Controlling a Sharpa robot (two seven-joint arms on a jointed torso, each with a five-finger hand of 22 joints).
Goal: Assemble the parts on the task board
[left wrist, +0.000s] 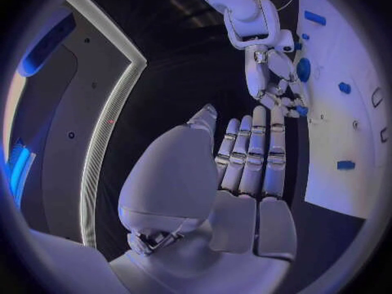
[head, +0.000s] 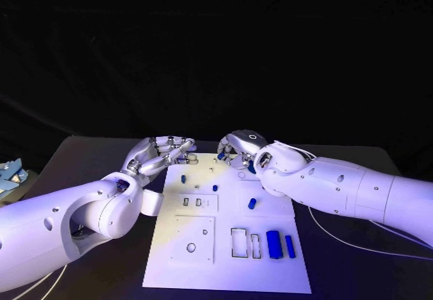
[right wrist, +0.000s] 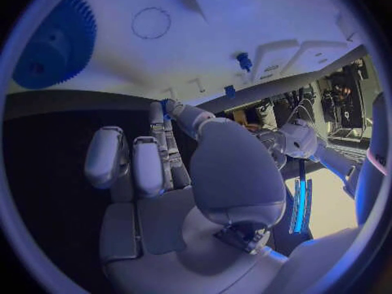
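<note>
A: Both hands sit at the far edge of the board (head: 226, 275). Right hand (head: 239, 150) is curled; something small and blue shows at its fingertips in the head view, and the right wrist view shows a blue bit (right wrist: 167, 104) at one fingertip. Looks like a pinch on a small part, but I can't tell for certain.

B: Left hand (head: 163, 155)?

A: Fingers out straight and close together, over the board's far left corner, nothing in them.

B: How to do this step well?

A: My judgement: keep the part upright, line it up over its seat before lowering, and let the left hand steady the board edge so it doesn't slide. Pressing at a tilt may jam it.

B: Count the parts.

A: From the head view: two blue bars (head: 274, 244) lying side by side near the right edge; one short piece (head: 253, 203) mid-board; two small pegs (head: 216, 187) farther up. Five visible, plus whatever the right hand has. The right wrist view also shows one blue gear (right wrist: 51, 46) on the board.
</note>
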